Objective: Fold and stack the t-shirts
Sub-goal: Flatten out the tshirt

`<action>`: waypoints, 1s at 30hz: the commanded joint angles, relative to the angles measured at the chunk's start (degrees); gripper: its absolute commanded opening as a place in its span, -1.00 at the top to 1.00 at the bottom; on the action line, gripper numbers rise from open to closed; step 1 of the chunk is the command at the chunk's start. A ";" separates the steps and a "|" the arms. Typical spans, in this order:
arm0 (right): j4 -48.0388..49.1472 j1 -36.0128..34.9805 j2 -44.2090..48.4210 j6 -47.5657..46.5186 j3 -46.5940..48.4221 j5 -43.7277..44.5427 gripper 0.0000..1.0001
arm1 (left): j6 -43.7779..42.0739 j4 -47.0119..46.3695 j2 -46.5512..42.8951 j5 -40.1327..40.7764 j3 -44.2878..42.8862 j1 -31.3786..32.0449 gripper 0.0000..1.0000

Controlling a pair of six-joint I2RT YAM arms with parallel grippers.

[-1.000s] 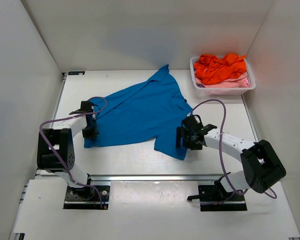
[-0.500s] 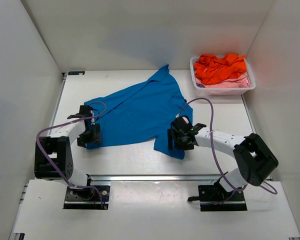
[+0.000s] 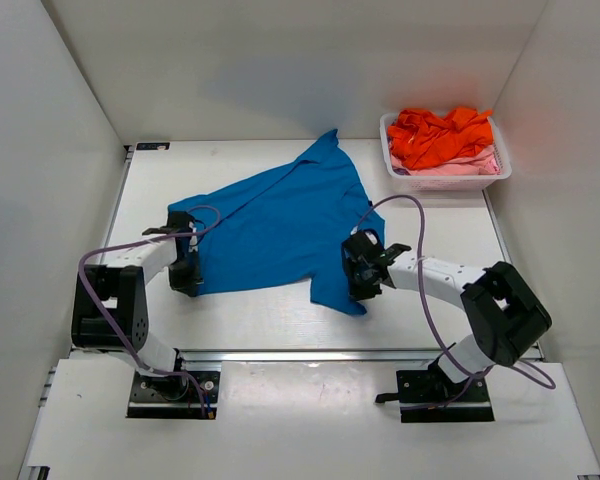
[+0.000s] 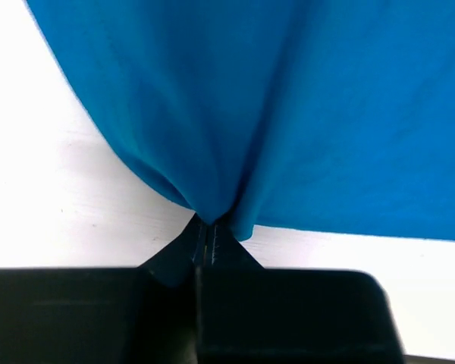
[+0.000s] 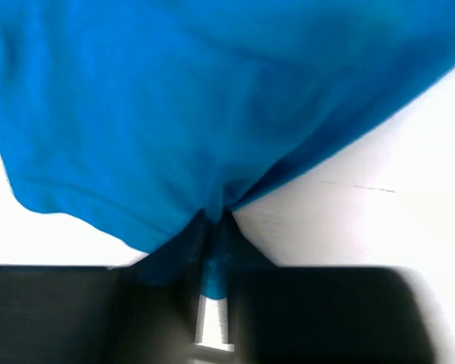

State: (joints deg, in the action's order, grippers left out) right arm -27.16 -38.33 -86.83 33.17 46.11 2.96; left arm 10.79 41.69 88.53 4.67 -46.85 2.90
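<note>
1. A white table [image 3: 260, 320] stands inside plain white walls [image 3: 280, 60], with the 2 arm bases at its near edge.
2. A blue shirt [image 3: 280, 225] lies spread and creased across the middle of the table, 1 corner reaching toward the back edge.
3. The left gripper [image 3: 185, 272] sits at the shirt's near-left corner. Its wrist view shows the fingers [image 4: 174, 262] pressed together on a pinch of blue cloth that puckers up from the tips.
4. The right gripper [image 3: 365, 285] sits at the near-right corner. Its wrist view is blurred, yet the cloth plainly bunches into jaws clamped on it.
5. From above, both pairs of fingertips are hidden under the gripper bodies, so the grips read only from the wrist views.
6. A white basket [image 3: 445, 182] in the far-right corner holds an orange shirt [image 3: 440, 135] heaped on a pink shirt [image 3: 460, 168]. Only a strip of pink shows, and how many garments lie there I cannot tell.
</note>
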 commanded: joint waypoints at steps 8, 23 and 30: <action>-11.06 3.34 6.13 -8.37 10.65 3.89 1.00 | 3.01 3.03 -7.66 2.98 -17.80 0.88 1.00; -10.88 16.59 29.00 -22.53 48.24 5.95 1.00 | 10.57 6.91 -18.74 -1.60 -56.32 0.51 1.00; -10.55 41.99 24.00 -20.60 60.41 -24.08 1.00 | 10.04 6.56 -20.16 -1.93 -55.29 0.54 1.00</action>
State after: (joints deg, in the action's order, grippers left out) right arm -38.44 -3.14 -59.22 12.93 104.03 -6.52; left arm 21.04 46.83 66.85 1.89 -103.02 4.56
